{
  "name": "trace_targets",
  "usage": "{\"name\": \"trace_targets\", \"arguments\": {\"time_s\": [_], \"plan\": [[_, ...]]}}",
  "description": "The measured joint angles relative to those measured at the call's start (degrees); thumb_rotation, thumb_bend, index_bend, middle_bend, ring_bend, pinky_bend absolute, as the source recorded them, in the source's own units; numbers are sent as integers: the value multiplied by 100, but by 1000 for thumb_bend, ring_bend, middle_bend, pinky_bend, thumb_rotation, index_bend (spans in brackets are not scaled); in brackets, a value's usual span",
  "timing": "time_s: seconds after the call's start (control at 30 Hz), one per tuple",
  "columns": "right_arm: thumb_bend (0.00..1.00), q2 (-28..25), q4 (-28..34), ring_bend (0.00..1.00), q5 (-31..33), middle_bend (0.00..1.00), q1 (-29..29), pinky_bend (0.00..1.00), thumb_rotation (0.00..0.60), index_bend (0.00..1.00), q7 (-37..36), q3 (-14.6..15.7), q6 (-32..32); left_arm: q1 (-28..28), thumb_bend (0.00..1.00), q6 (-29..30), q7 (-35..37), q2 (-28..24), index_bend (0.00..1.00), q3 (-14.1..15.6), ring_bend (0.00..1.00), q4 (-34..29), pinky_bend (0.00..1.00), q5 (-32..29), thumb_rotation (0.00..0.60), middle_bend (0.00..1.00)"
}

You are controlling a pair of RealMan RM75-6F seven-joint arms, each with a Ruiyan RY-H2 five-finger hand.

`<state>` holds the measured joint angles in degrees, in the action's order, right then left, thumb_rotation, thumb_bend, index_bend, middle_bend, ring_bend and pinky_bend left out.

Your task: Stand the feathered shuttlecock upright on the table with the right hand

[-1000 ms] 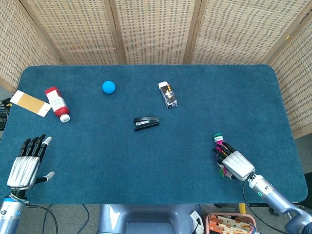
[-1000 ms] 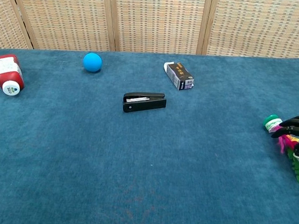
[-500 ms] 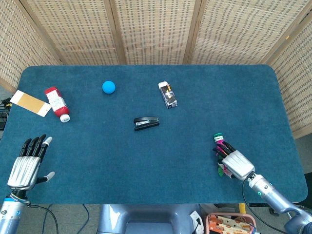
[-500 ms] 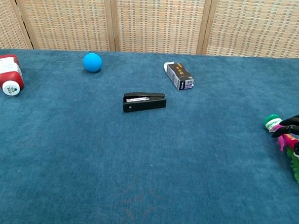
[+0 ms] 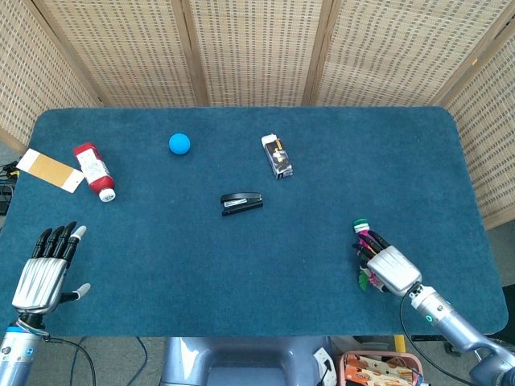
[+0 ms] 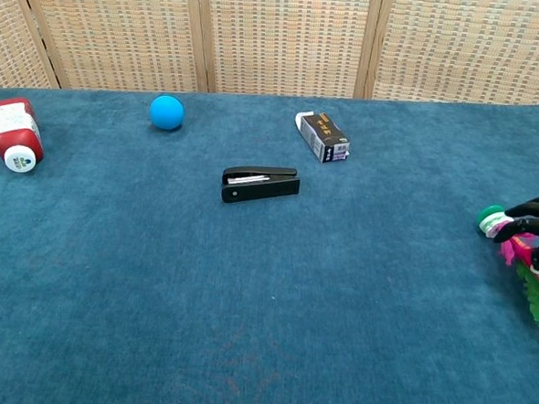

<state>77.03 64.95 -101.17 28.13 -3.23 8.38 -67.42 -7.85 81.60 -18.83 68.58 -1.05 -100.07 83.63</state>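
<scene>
The left hand [image 5: 39,277] hovers above the blue bench's [image 5: 322,201] near-left edge, fingers spread and holding nothing. Farther right lie a red bottle [image 5: 94,170], blue ball [image 5: 179,144] and black stapler [image 5: 242,202]. At near right, the right hand [image 5: 385,266] curls its fingers [image 6: 534,211] around the feathered shuttlecock [image 6: 523,254], lying tilted on the bench.

On the blue table [image 5: 402,161]: a black stapler [image 5: 242,203] near the middle, a small box [image 5: 277,156] beyond it, a blue ball [image 5: 179,144] — further left, a red bottle [image 5: 94,170] lying beside what looks like a cardboard piece [image 5: 50,170].
</scene>
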Motion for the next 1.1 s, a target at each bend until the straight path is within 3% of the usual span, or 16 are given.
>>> {"name": "trace_targets", "arguments": {"time_s": [0.87, 1.1], "plan": [[392, -891, 1697, 0, 262, 186, 383, 0, 600, 647, 1214, -638, 121, 15, 38, 50, 182, -91, 0, -24, 0, -28, 0, 33, 600, 0], [392, -1131, 2164, 0, 486, 193, 568, 0, 600, 655, 1617, -966, 272, 14, 38, 45, 212, -104, 0, -22, 0, -34, 0, 43, 600, 0]]}}
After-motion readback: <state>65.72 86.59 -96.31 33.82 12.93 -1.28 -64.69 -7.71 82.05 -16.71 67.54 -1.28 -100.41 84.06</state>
